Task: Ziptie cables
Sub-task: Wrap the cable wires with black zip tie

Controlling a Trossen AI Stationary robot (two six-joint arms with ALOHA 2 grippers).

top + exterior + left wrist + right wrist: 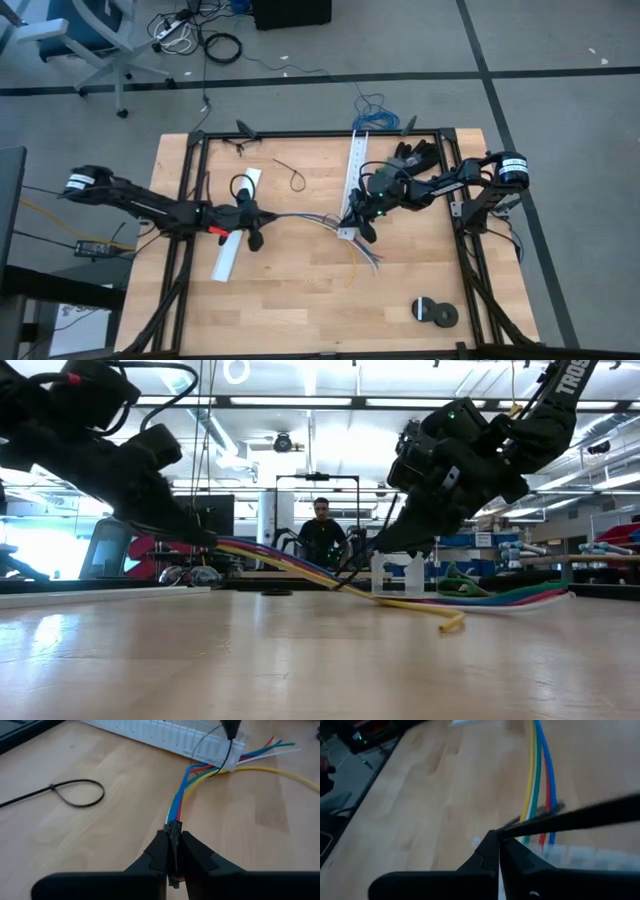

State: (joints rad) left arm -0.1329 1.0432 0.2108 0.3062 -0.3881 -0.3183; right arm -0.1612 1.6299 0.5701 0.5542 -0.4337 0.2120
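The cables [310, 220], coloured wires joined at a dark end, run across the table's middle past the near end of a white slotted channel [355, 180]. Their loose ends [372, 258] fan out toward the near edge. My left gripper [258, 215] is shut on their dark end. My right gripper [362, 228], beside the channel's near end, is shut on a thin black ziptie [580, 815]. This ziptie curves in a loop [200, 745] about the cables. A second ziptie [292, 178], looped, lies flat on the table farther back. My left gripper [173, 836] pinches the cables' dark end [173, 826] between its two fingertips, fingers in line with the cables and slanting down from the table's left. That end is lifted, and the wires slope down [300, 565] to the table. My right gripper [499, 836] pinches the ziptie's strip [512, 831] between its fingertips, coming slanting down from the table's right. The strip runs out sideways from the fingers, above the cables [540, 780].
A second white strip [232, 248] lies slantwise under my left gripper. Two black tape rolls [435, 312] sit near the front right corner. A black frame [320, 133] borders the table's far and side edges. A person [322, 530] stands in the room beyond.
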